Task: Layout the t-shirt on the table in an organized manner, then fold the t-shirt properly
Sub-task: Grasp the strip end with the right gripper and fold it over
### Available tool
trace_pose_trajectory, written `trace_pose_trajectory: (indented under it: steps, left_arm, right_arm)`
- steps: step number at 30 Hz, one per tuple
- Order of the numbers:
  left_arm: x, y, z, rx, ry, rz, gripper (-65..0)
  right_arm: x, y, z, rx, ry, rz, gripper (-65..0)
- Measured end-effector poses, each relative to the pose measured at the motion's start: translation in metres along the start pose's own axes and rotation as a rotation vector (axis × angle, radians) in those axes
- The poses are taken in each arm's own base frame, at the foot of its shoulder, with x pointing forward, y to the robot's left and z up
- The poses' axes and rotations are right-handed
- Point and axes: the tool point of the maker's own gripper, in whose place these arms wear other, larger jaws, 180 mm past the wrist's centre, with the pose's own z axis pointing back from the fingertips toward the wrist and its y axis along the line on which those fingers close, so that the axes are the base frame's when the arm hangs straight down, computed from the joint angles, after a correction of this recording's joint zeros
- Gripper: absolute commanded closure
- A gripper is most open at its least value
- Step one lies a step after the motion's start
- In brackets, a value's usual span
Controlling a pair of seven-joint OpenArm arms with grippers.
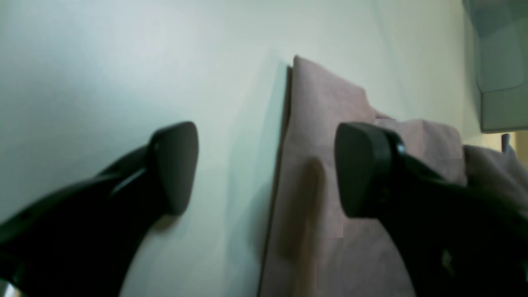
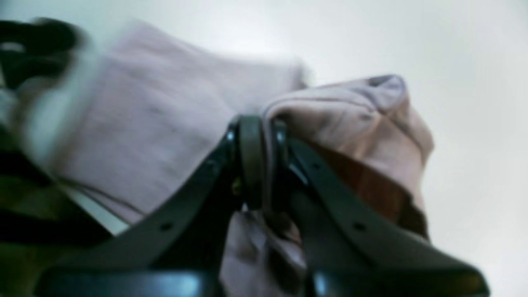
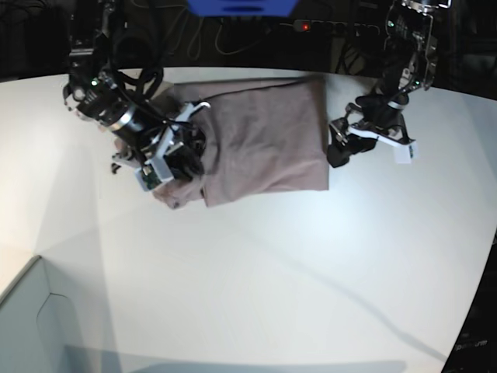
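The mauve t-shirt lies partly folded on the white table, bunched at its left end. My right gripper is shut on that bunched end. In the right wrist view its jaws pinch a fold of the t-shirt at the gripper's tips. My left gripper stands open at the shirt's right edge. In the left wrist view the left gripper straddles that edge, one finger over bare table and the other over the t-shirt. Nothing is held between them.
A pale grey-blue box corner sits at the table's near left and also shows at the upper right as the box in the left wrist view. Behind the table are a blue object and dark cables with a red-lit power strip.
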Motion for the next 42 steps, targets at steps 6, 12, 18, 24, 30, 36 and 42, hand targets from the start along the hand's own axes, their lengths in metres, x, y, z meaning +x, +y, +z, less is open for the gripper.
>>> trace_pose_trajectory:
  steps: [6, 12, 18, 24, 30, 36, 42]
  left_arm:
    - [0.000, 0.003, -0.004, -0.002, -0.007, 0.003, -50.0]
    - [0.002, 0.002, -0.005, -0.007, -0.007, 0.004, -50.0]
    - [0.000, 0.002, -0.006, 0.001, 0.002, -0.046, -50.0]
    - [0.002, 0.002, -0.006, 0.008, -0.002, -0.086, -50.0]
    - [0.006, 0.020, 0.022, 0.057, 0.041, -0.163, -50.0]
    - [0.032, 0.045, 0.053, 0.131, -0.026, -0.158, -50.3]
    - [0.033, 0.051, 0.055, 0.145, -0.021, -0.159, -50.3]
  right_arm:
    - [0.024, 0.058, -0.029, 0.184, 0.005, 0.124, 0.0]
    - [0.040, 0.102, -0.052, 0.315, 0.001, 0.187, 0.0]
    - [0.034, 0.141, -0.068, 0.439, 0.029, 0.243, 0.0]
    - [0.029, 0.143, -0.089, 0.464, 0.071, 0.250, 0.0]
    - [0.041, 0.136, -0.093, 0.452, 0.054, 0.270, 0.0]
    - [0.048, 0.138, -0.096, 0.454, 0.040, 0.279, 0.0]
    - [0.051, 0.152, -0.104, 0.480, 0.040, 0.241, 0.0]
